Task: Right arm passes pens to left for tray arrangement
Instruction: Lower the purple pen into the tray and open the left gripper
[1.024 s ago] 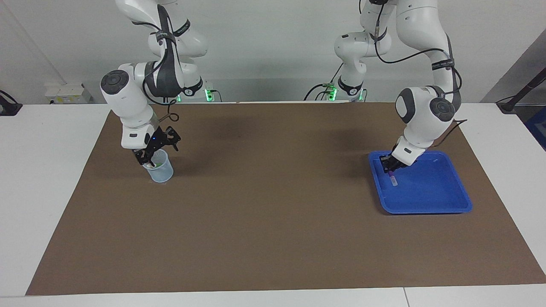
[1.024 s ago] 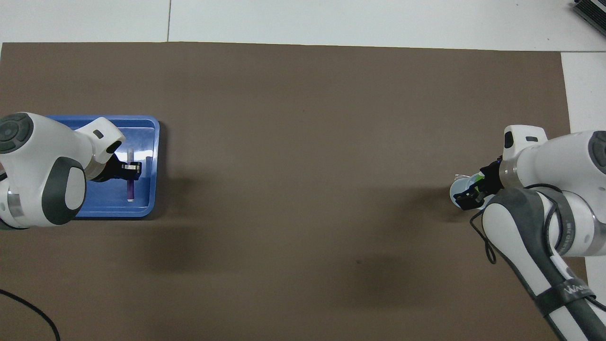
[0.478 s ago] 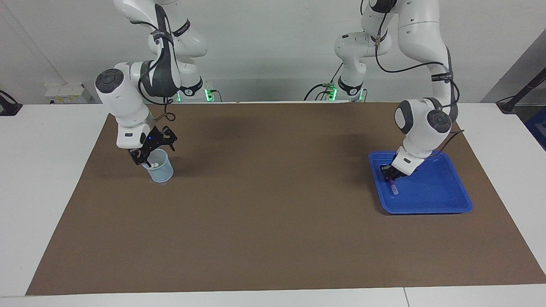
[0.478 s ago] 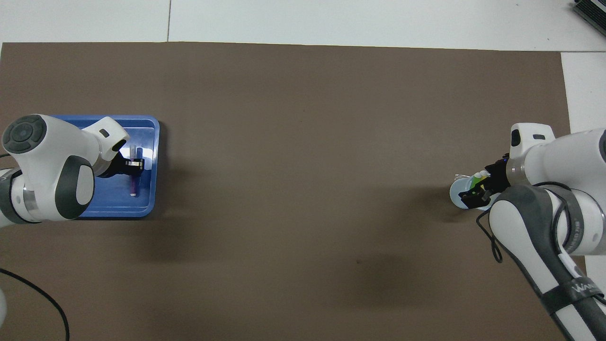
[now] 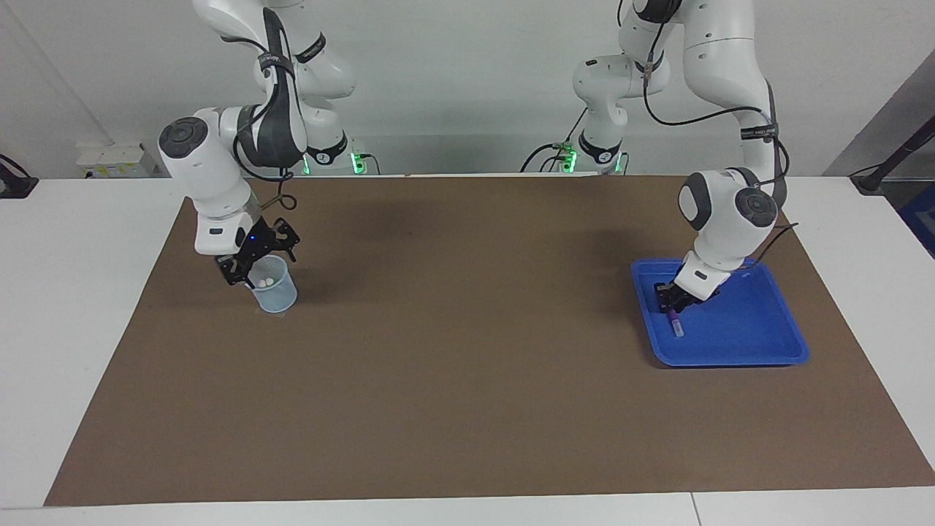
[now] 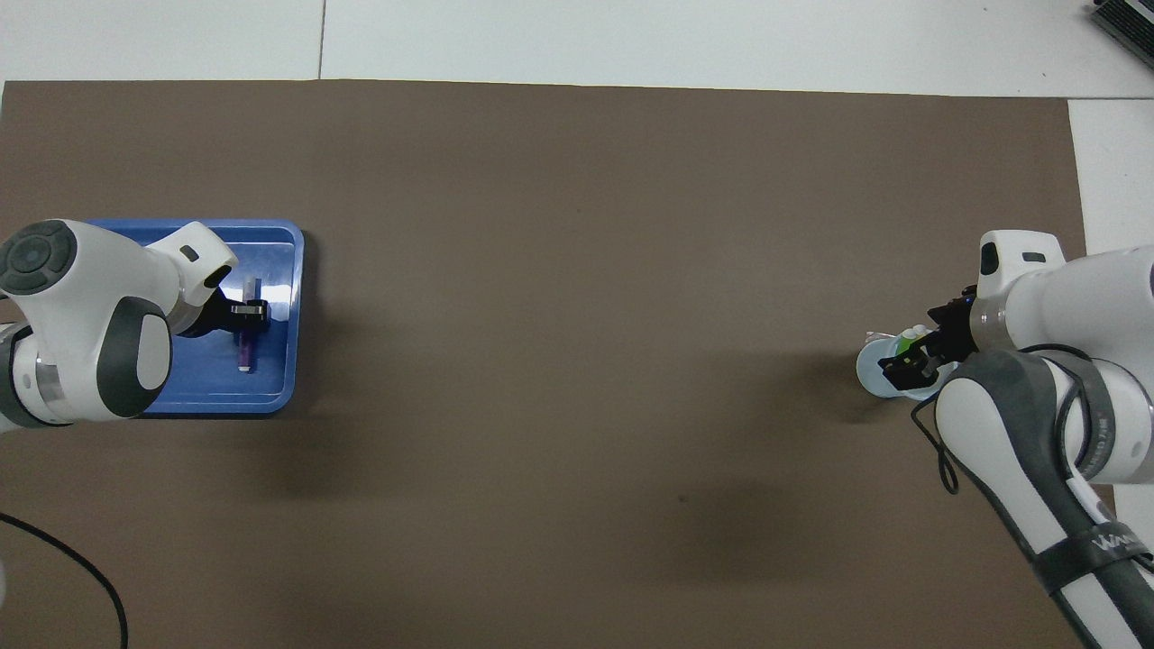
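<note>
Since a second ago the left gripper [image 5: 670, 298] has carried the purple pen [image 5: 674, 323] lower in the tray [image 5: 760, 343], and the right gripper [image 5: 250, 267] has slid a little toward the upper left of the facing view, over the cup [image 5: 277, 294].

The tray sits at the middle right of the facing view, toward the left arm's end of the table. The purple pen is in it, close to the rim that faces the table's middle, whitish end pointing away from the robots. The left gripper is right at the pen's middle. I cannot tell whether it grips the pen or has let go.

The step in hand looks like setting this pen down. To do it well, the pen should lie flat on the tray floor before release. Then the gripper should lift straight up, so the pen is not dragged or rolled against the rim. Space should be left beside it for two more pens.

The cup stands at the middle left of the facing view. Two whitish pen ends show inside it, and the overhead view shows a green pen [image 6: 902, 343] there. The right gripper hangs at the cup's mouth. It is open. It should take one pen alone and draw it up without tipping the light cup.
</note>
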### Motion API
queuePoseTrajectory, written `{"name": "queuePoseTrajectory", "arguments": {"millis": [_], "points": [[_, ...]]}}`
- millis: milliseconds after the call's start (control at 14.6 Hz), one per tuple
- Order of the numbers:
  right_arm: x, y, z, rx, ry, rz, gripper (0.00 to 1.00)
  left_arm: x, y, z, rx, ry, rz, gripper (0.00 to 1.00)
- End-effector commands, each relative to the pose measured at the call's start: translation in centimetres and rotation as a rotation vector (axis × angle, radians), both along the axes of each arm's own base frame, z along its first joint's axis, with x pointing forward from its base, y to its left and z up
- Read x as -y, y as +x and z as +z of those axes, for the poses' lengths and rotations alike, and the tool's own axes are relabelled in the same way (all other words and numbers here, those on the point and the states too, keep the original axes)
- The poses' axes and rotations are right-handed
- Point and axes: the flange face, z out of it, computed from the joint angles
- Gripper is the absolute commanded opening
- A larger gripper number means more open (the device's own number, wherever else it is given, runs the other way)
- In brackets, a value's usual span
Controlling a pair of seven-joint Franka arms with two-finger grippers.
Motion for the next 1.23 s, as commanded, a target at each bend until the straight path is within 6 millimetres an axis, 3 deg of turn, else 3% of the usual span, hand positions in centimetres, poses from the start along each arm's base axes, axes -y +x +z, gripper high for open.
{"name": "queuePoseTrajectory", "arguments": {"millis": [0, 137, 341, 546, 751, 1024, 1092, 1161], "points": [[0.7, 0.9, -1.6, 0.011, -0.014, 0.012, 0.87, -0.3, 0.1, -0.8, 0.014, 0.009, -0.007, 0.65], [1.0, 1.2, -2.4, 0.013, -0.014, 0.009, 0.85, -0.3, 0.1, -0.8, 0.014, 0.007, -0.004, 0.71], [1.8, 1.0, -2.5, -0.008, -0.011, -0.008, 0.76, -0.5, 0.2, -0.6, 0.015, 0.000, 0.019, 1.00], [1.9, 0.9, -2.1, -0.044, 0.003, -0.018, 0.74, -0.5, 0.3, -0.3, -0.003, 0.000, 0.017, 1.00], [1.8, 1.3, -0.9, -0.063, 0.008, -0.020, 0.74, -0.4, 1.3, 1.3, -0.035, -0.003, 0.017, 1.00], [1.7, 1.5, -1.0, -0.046, 0.005, -0.018, 0.74, -0.4, 2.6, 3.6, -0.075, -0.025, 0.033, 1.00], [1.7, 1.4, -1.1, -0.046, 0.005, -0.018, 0.72, -0.2, 2.8, 4.5, -0.094, -0.025, 0.030, 1.00], [1.7, 1.3, -1.4, -0.051, 0.007, -0.019, 0.63, 0.0, 3.0, 5.6, -0.102, -0.033, 0.037, 1.00]]}}
